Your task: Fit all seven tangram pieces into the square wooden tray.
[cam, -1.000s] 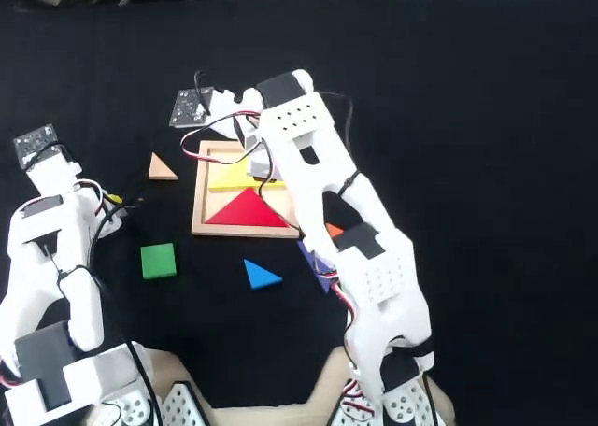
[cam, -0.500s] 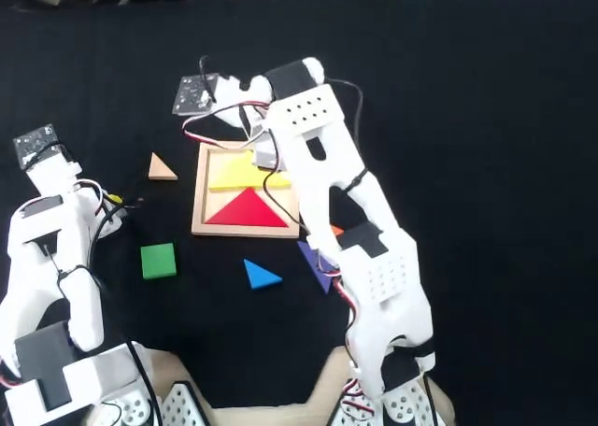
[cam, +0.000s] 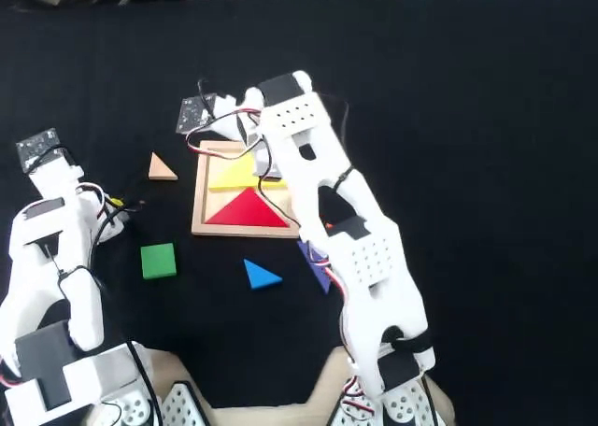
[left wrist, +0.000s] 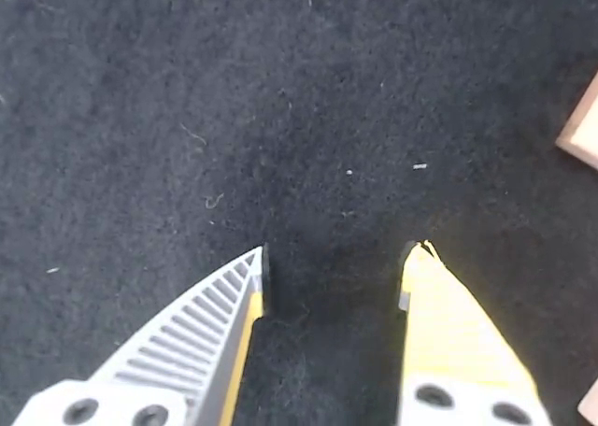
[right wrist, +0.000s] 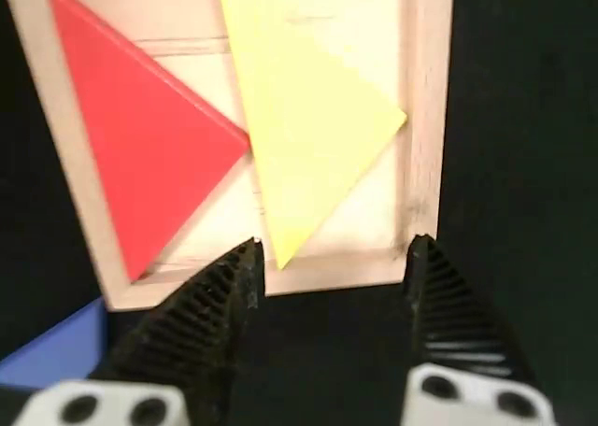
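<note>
1. Your left gripper [left wrist: 336,253] hangs over the black cloth [left wrist: 280,90], jaws spread.
2. The green square [cam: 158,261] and blue triangle [cam: 261,275] lie outside the square wooden tray [cam: 198,228].
3. The tray holds the red triangle [cam: 245,210] and yellow triangle [cam: 234,175].
4. Your right gripper [right wrist: 334,244] hovers at the tray's right edge, jaws spread.

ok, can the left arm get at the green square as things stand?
Probably yes: the green square lies on bare cloth beside the left arm, nothing between them. The left claw is open and empty; the right arm is over the tray.
</note>
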